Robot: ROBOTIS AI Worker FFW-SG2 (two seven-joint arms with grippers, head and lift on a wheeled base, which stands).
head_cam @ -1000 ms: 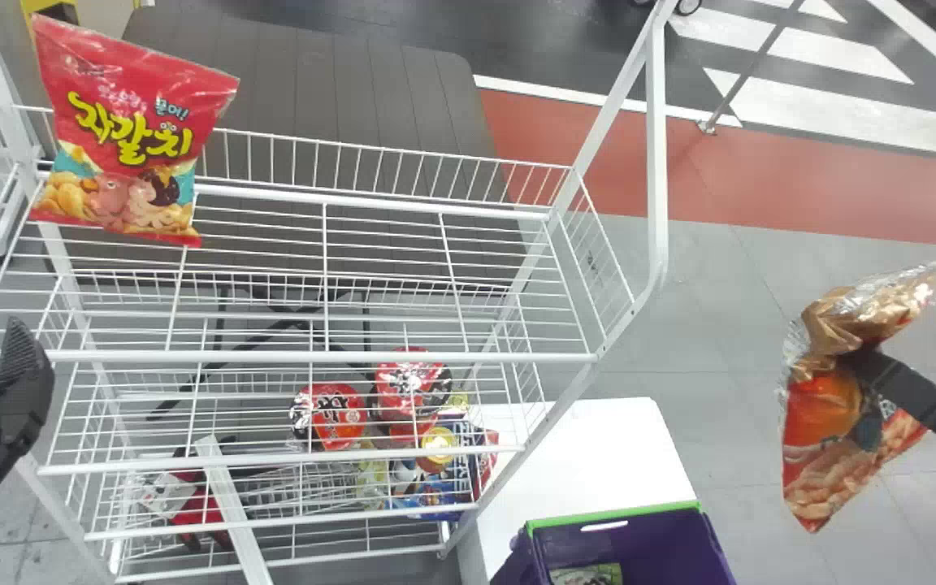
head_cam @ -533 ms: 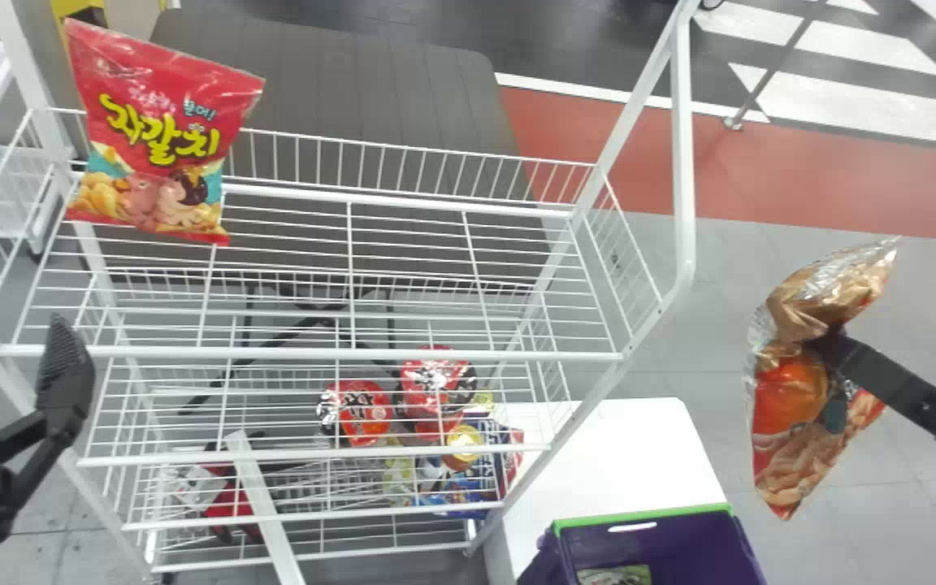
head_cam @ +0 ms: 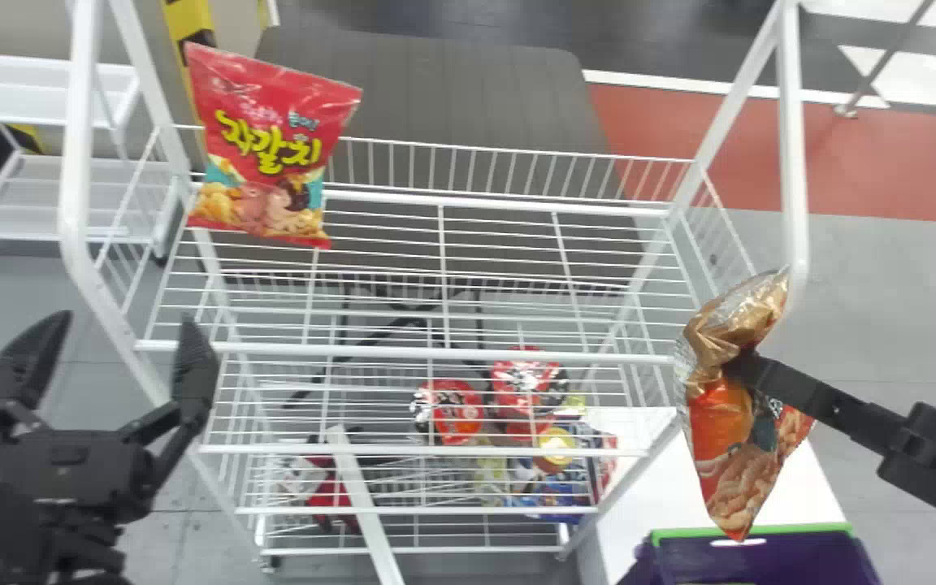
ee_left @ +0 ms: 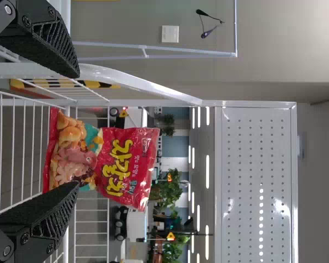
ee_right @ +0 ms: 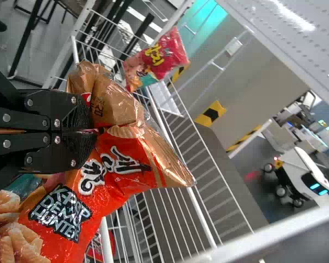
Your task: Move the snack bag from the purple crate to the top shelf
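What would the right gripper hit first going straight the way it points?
Its held snack bag would probably meet the white front rail of the top shelf first, though depth is unclear.

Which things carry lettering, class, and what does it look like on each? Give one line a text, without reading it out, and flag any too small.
Orange bag: large white lettering, clear.
Orange bag: white capitals on a black patch, clear.
Red bag: large yellow lettering, clear.
Red tubs: markings too small to read.
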